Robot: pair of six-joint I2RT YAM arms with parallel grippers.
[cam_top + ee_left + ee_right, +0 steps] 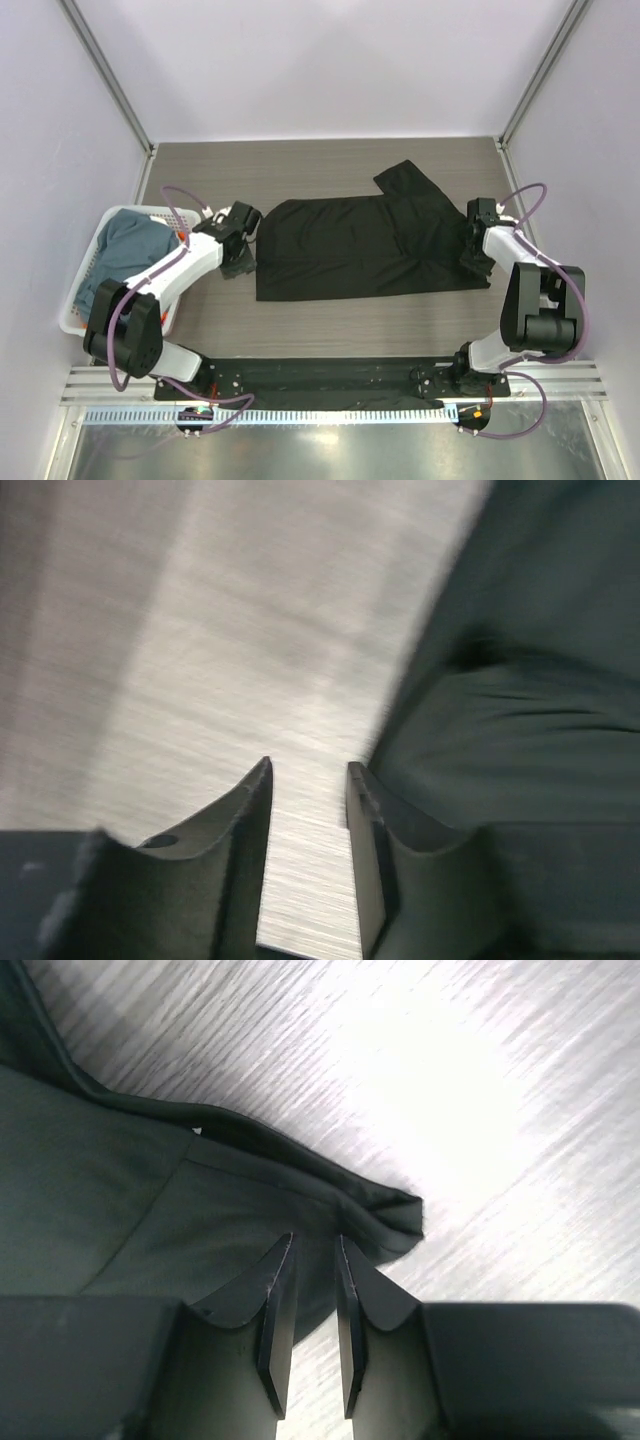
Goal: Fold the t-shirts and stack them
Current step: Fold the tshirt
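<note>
Robot lab cell, plain white walls (330, 60), alu frame posts (105, 70), wood-grain table (330, 160)

The left arm (175, 270) and the right arm (497, 245) are built of smooth white moulded shells, with bulky black motor housings at the joints. A thin lilac cable (176, 188) loops along each arm. Both are bolted to a flat black base plate (330, 372). The left claw (308, 770) and the right claw (314, 1240) each have two dark, wedge-shaped fingers that taper to thin tips.
</note>
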